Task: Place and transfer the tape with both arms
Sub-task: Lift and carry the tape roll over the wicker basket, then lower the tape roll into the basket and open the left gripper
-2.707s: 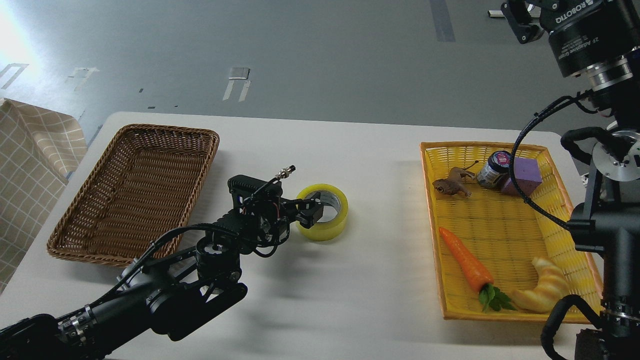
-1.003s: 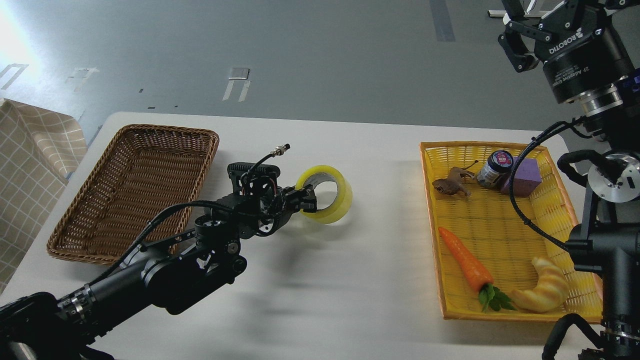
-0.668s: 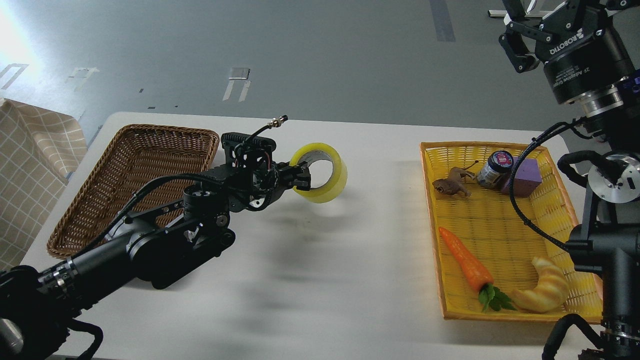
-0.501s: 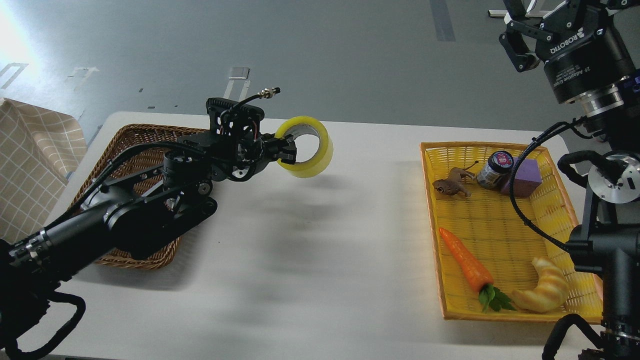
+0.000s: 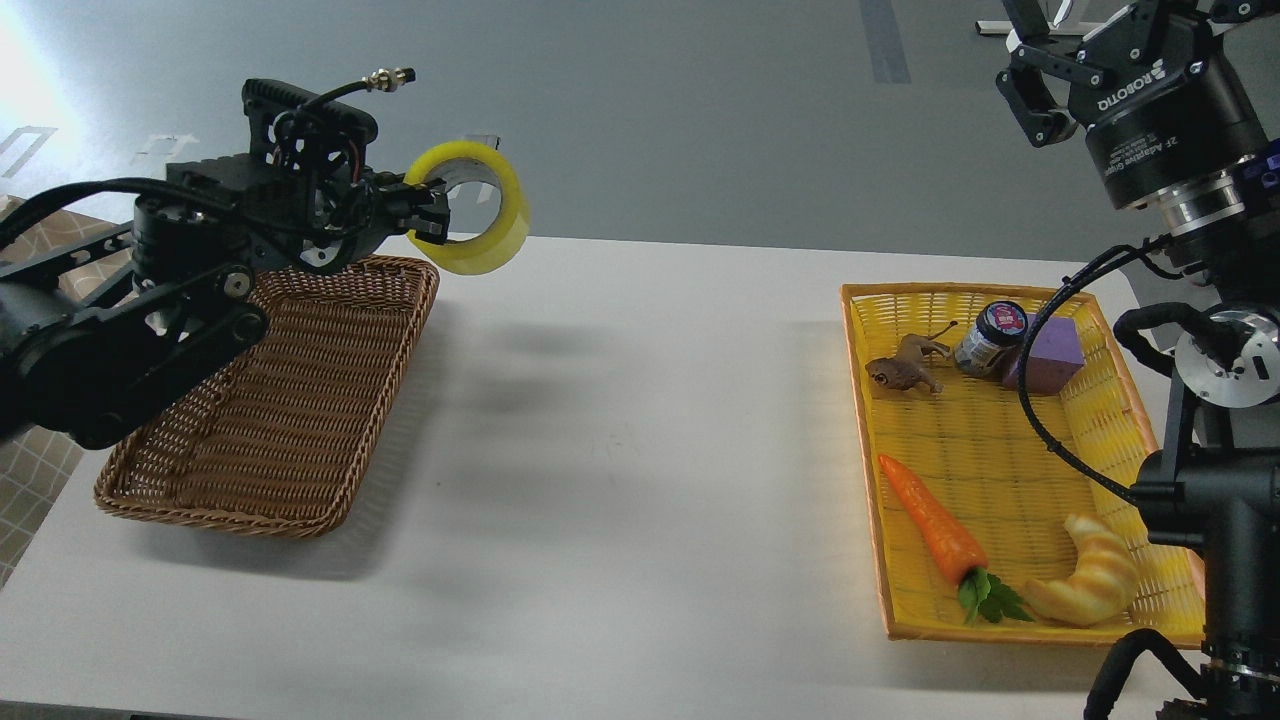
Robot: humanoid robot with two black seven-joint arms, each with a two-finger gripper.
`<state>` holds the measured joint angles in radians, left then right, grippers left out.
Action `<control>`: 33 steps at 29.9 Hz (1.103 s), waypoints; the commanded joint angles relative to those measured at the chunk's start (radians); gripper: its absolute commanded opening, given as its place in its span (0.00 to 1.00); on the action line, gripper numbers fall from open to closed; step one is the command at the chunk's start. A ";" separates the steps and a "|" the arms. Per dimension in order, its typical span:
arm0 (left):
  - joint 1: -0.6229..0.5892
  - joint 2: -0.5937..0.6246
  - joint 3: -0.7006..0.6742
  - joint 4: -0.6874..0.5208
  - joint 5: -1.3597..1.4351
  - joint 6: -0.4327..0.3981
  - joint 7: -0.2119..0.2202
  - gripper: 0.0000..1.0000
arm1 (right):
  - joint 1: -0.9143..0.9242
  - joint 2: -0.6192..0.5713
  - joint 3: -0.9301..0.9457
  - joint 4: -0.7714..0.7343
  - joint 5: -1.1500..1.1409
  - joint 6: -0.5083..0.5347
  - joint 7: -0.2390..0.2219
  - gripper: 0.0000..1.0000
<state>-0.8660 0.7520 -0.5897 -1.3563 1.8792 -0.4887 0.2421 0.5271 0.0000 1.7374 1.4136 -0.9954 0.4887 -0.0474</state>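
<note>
The tape (image 5: 490,235) is a yellow translucent roll with a grey-white core. My left gripper (image 5: 430,213) is shut on its near rim and holds it high in the air, above the far right corner of the brown wicker basket (image 5: 270,390). My left arm comes in from the left edge. My right gripper (image 5: 1040,50) is raised at the top right, far from the tape; its fingers are spread apart and hold nothing.
A yellow tray (image 5: 1020,620) at the right holds a carrot (image 5: 930,520), a croissant (image 5: 1090,580), a brown toy animal (image 5: 900,370), a small jar (image 5: 990,338) and a purple block (image 5: 1050,350). The white table (image 5: 620,450) lies between basket and tray.
My left gripper lifted the tape off the table middle and carried it up and to the left, over the wicker basket's corner. The right arm has hardly moved in the last second.
</note>
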 commanded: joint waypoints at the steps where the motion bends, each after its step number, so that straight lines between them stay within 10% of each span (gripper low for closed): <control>1: 0.019 0.087 0.022 0.006 -0.003 0.000 -0.049 0.00 | -0.001 0.000 -0.001 -0.001 0.000 0.000 0.000 1.00; 33: 0.292 0.201 0.034 0.286 -0.009 0.177 -0.326 0.05 | -0.059 0.000 -0.002 0.019 -0.002 0.000 -0.006 1.00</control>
<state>-0.5753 0.9538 -0.5558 -1.0916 1.8710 -0.3132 -0.0660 0.4750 0.0000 1.7345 1.4303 -0.9971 0.4887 -0.0536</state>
